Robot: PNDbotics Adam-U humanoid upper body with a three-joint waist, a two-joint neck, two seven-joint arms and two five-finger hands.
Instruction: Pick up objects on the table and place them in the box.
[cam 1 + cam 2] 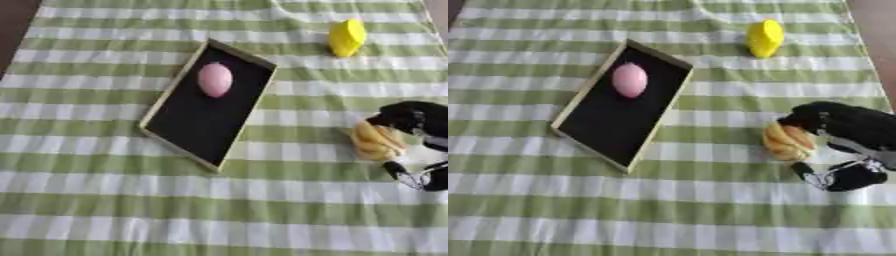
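A shallow box (174, 88) with a tan rim and a black floor lies askew on the green-and-white checked cloth, and a pink round object (214, 79) rests in its far half. A yellow object (346, 37) stands on the cloth at the back right. An orange-yellow ridged object (787, 141) lies at the right. My right hand (852, 127) reaches in from the right edge and straddles it, open: the fingers (802, 119) arch over its far side, while the thumb (807, 172) sits just below its near end. My left hand shows in neither view.
The checked cloth (131, 200) covers the table all around the box. A dark strip of bare surface (13, 25) shows at the far left corner, and another (877, 30) shows along the far right edge.
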